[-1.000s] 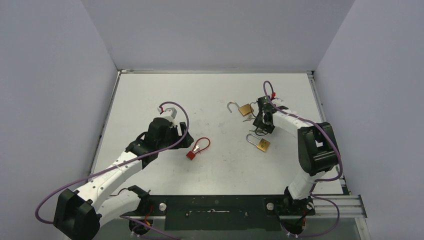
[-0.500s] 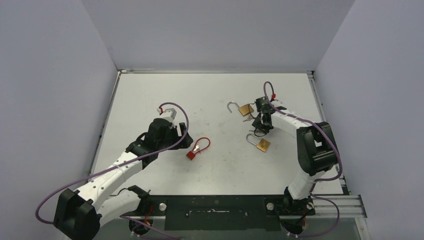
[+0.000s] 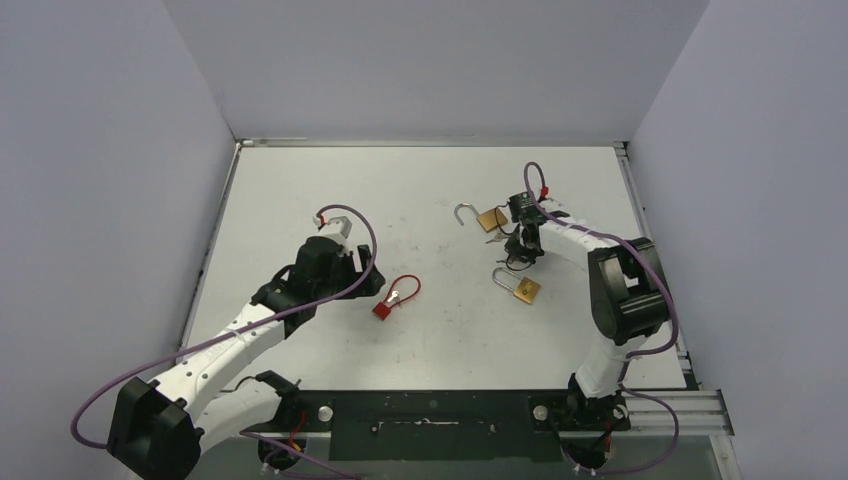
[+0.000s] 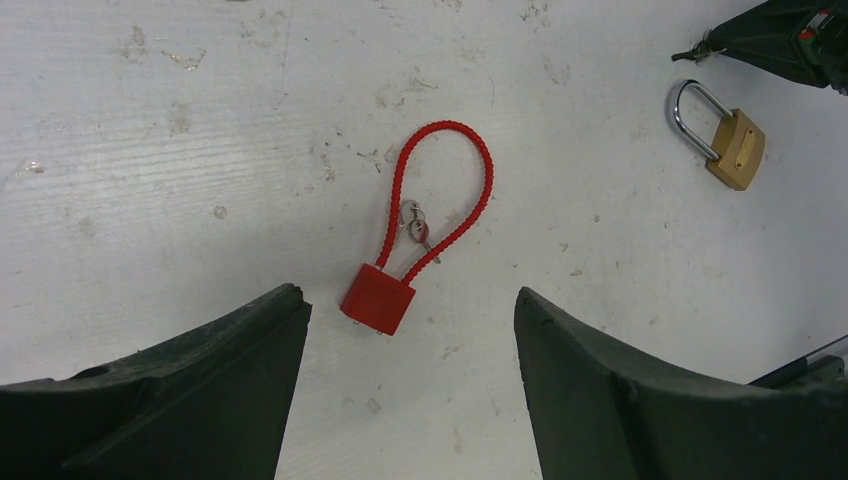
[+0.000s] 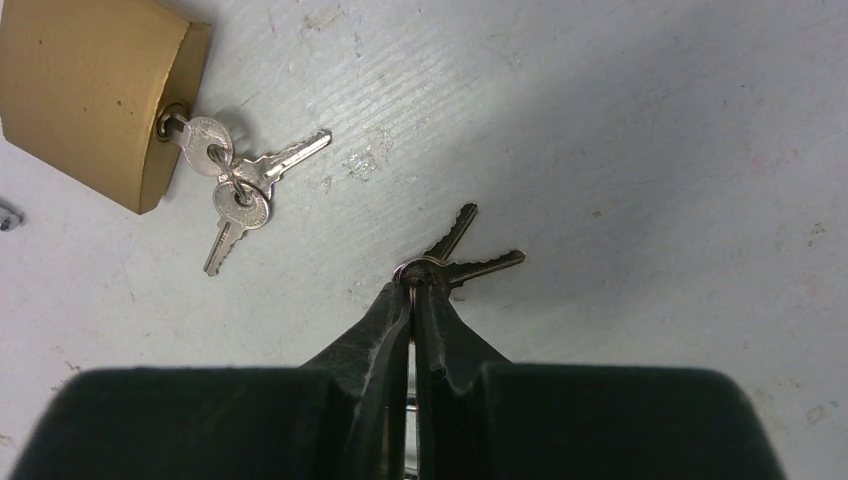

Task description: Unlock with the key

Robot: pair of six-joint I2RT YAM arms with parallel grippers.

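My right gripper is shut on the ring end of a pair of silver keys, whose blades stick out beyond the fingertips just over the table. In the top view this gripper sits between two brass padlocks. The far one has its shackle swung open and its own keys in the keyhole. The near one lies with its shackle shut. My left gripper hangs open above a red cable lock, touching nothing.
A small set of keys lies inside the red lock's cable loop. The near brass padlock shows at the left wrist view's upper right. White walls enclose the table on three sides.
The right gripper's jaws have closed onto the keys and the wrist has shifted slightly to the left. The left arm and the locks have stayed put.
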